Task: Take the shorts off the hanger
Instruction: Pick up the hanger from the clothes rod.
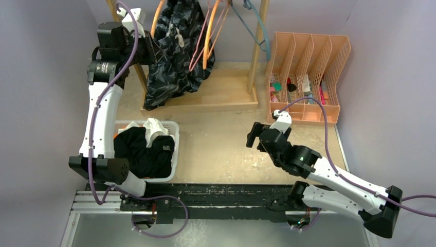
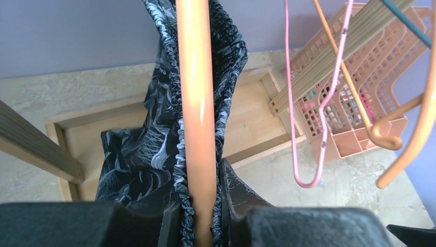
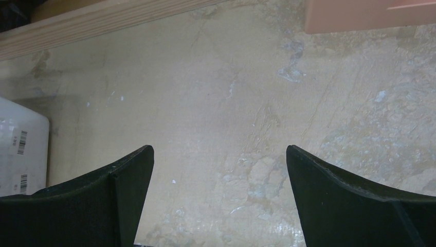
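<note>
The left gripper [image 2: 198,216] is up at the wooden rack [image 1: 254,51] that stands along the table's [image 1: 221,149] far edge. Its jaws are drawn in narrow on the camo shorts [image 2: 154,154], with a finger pressing the gathered elastic waistband from each side. The bar of the orange hanger [image 2: 195,103] runs straight through the same gap, so cloth and bar are pinched together. The shorts hang from that hanger, their legs drooping to the rack's base. Empty hangers dangle beside them, among them a pink wire hanger [image 2: 329,103].

The right gripper [image 3: 220,170] hovers above bare table near the middle of the surface. Its fingers are spread wide, holding nothing and touching nothing.

Toward the table's left edge, in front of the rack, sits a white basket [image 1: 174,135] with black shorts [image 1: 146,152] and white shorts [image 1: 153,126] piled in it. A pink organizer [image 1: 308,77] fills the far right corner.
</note>
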